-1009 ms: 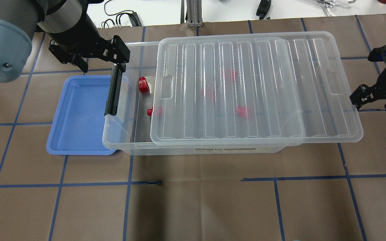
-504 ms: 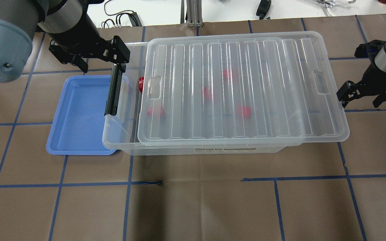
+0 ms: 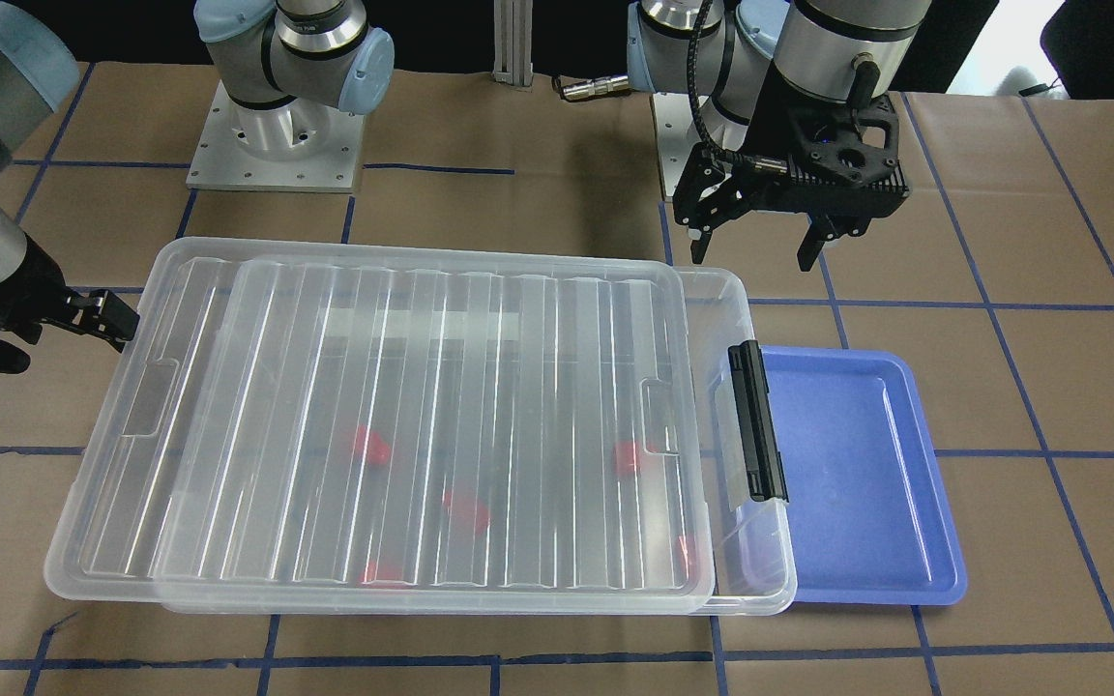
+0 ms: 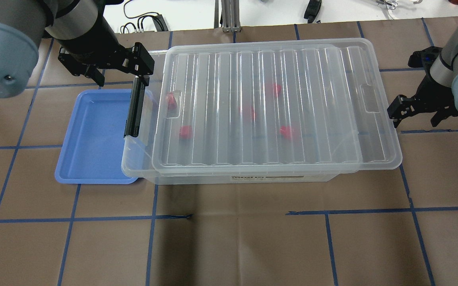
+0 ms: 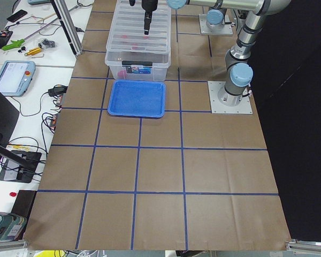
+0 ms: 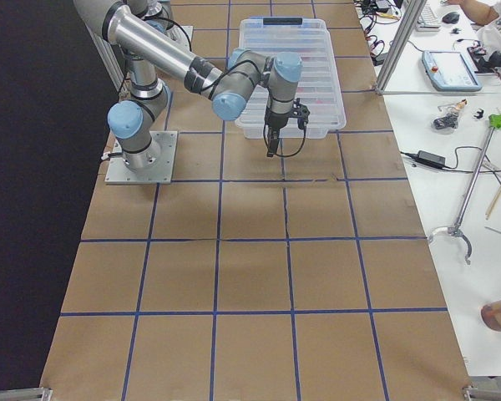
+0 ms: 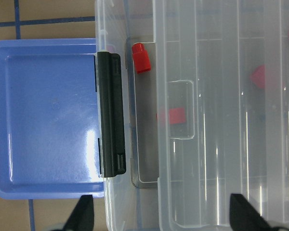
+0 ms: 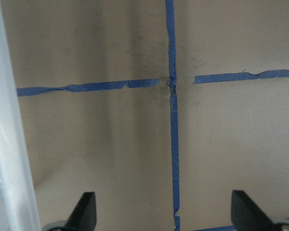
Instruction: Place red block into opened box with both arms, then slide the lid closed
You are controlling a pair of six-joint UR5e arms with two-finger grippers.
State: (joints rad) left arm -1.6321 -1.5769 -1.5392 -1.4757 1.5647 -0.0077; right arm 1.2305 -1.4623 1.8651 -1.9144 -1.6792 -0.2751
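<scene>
Beside lid (image 4: 276, 107), right pincer (image 4: 415, 116) wide open

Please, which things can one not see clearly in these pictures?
The red blocks: blurred by the ribbed lid in the overhead view; shapes unclear.
The right gripper: whether it touches the lid, overhead view, gap too small to tell.
The box, end near the right gripper: hidden under the overhanging lid.
Left side view: blocks too small.
</scene>
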